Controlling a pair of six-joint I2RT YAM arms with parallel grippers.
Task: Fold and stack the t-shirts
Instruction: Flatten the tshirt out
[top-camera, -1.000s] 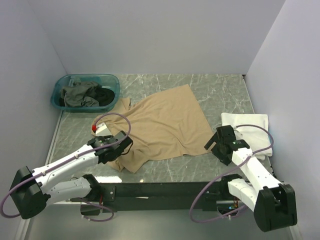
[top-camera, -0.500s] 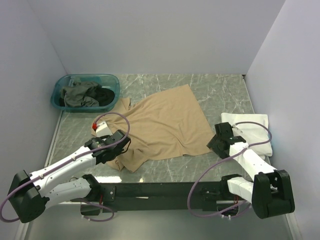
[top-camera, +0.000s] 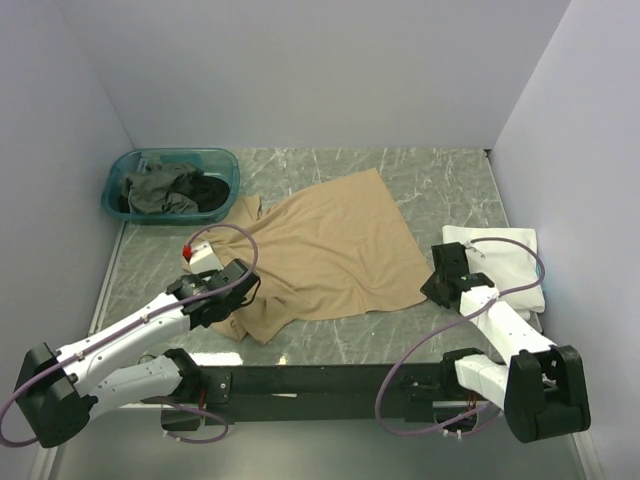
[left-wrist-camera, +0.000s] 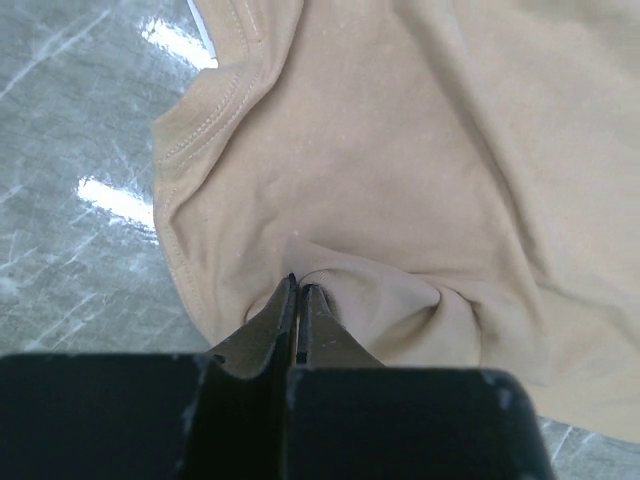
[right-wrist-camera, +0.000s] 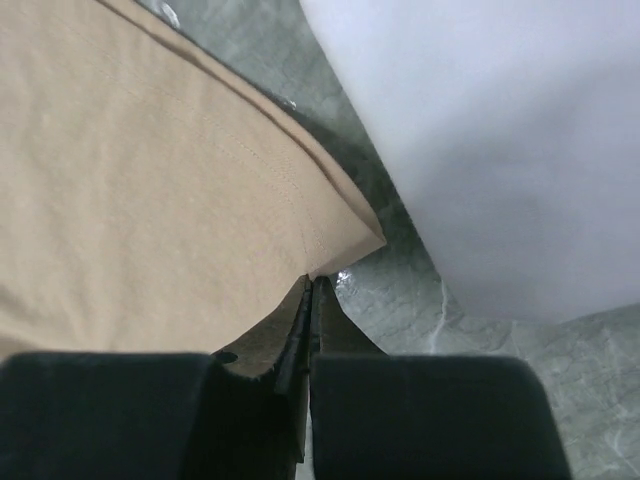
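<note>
Right tool (top-camera: 438, 284) has swung in from beside the white cloth and snapped its jaws together since a second ago. It now pinches the hem of the tan t-shirt (top-camera: 330, 250) just by its near right corner, jaws fully closed on the edge (right-wrist-camera: 312, 285). Over on the near left, the left tool (top-camera: 232, 303) has edged slightly left. Its jaws are closed tight on a puckered fold of the same shirt (left-wrist-camera: 298, 287), close to the stitched sleeve edge. So both tools grip the tan t-shirt, which lies spread and rumpled across the middle of the marbled surface (top-camera: 445, 180).

Just right of the right tool, touching nothing tan, a folded white t-shirt (top-camera: 500, 262) lies flat against the right wall. A strip of bare surface separates it from the tan corner in the right wrist view.

Far left corner: the teal tub (top-camera: 112, 196) holds a crumpled grey-green t-shirt (top-camera: 155, 190) with a black t-shirt (top-camera: 212, 190) bunched beside it.
</note>
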